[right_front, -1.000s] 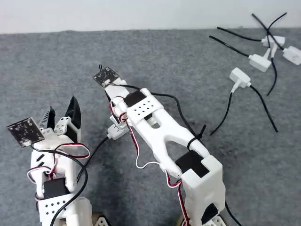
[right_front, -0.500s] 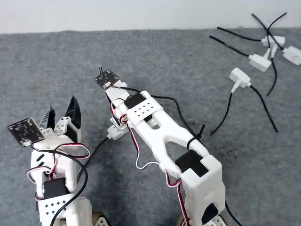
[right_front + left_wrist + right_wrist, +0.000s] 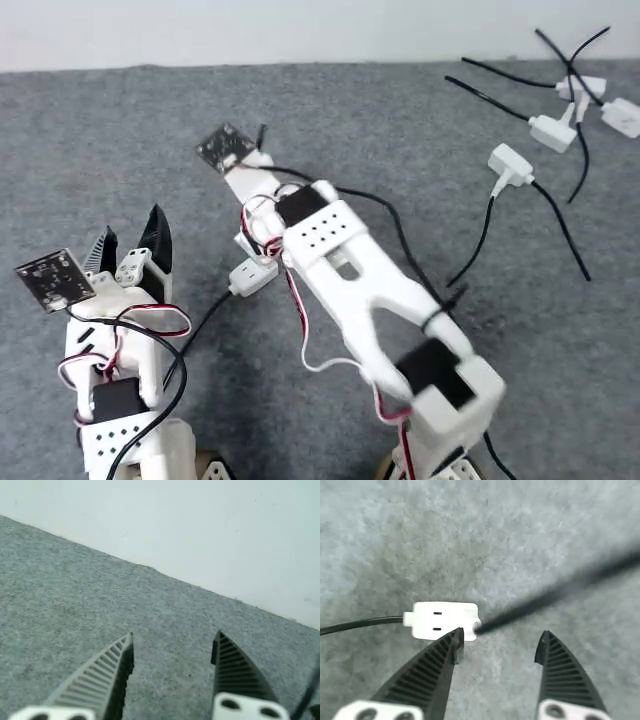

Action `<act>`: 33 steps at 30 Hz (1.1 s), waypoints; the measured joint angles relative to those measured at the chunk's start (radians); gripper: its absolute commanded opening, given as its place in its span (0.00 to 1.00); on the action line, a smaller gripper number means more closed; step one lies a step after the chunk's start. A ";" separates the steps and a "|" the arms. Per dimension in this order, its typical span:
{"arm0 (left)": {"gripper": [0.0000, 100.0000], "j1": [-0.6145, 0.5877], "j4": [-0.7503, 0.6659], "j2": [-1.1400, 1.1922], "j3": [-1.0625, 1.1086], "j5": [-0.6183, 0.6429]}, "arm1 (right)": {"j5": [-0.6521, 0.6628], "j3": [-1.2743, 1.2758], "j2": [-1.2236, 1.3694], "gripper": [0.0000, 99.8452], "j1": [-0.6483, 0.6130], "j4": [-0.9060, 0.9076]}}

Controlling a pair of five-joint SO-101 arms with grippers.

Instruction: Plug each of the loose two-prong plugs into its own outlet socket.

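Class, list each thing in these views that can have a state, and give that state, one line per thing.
left gripper: open, holding nothing.
right gripper: open, holding nothing.
outlet socket: lying flat, both top slots empty.
nearest white connector: plugged into the end of the outlet socket.

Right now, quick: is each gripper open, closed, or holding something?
Left gripper: open, holding nothing.
Right gripper: open, holding nothing, close to a socket.

Perhaps a lab, grey carpeted table (image 3: 120, 120)
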 measured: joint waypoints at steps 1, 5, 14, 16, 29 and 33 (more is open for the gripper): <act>0.25 0.000 0.000 0.000 0.000 0.000 | 0.002 0.000 -0.031 0.21 0.000 0.018; 0.25 0.000 0.000 0.000 -0.026 0.000 | 0.002 0.000 -0.167 0.21 0.002 0.109; 0.25 0.043 0.092 -0.149 -0.091 -0.296 | 0.008 0.104 -0.577 0.21 0.000 0.247; 0.25 0.100 0.187 -0.249 -0.091 -0.377 | 0.035 0.201 -0.664 0.21 0.000 0.227; 0.25 0.324 0.502 -0.450 0.097 -0.508 | 0.078 1.062 -1.392 0.21 0.359 -0.100; 0.25 0.351 0.565 -0.450 0.192 -0.508 | 0.078 1.304 -1.633 0.21 0.450 -0.146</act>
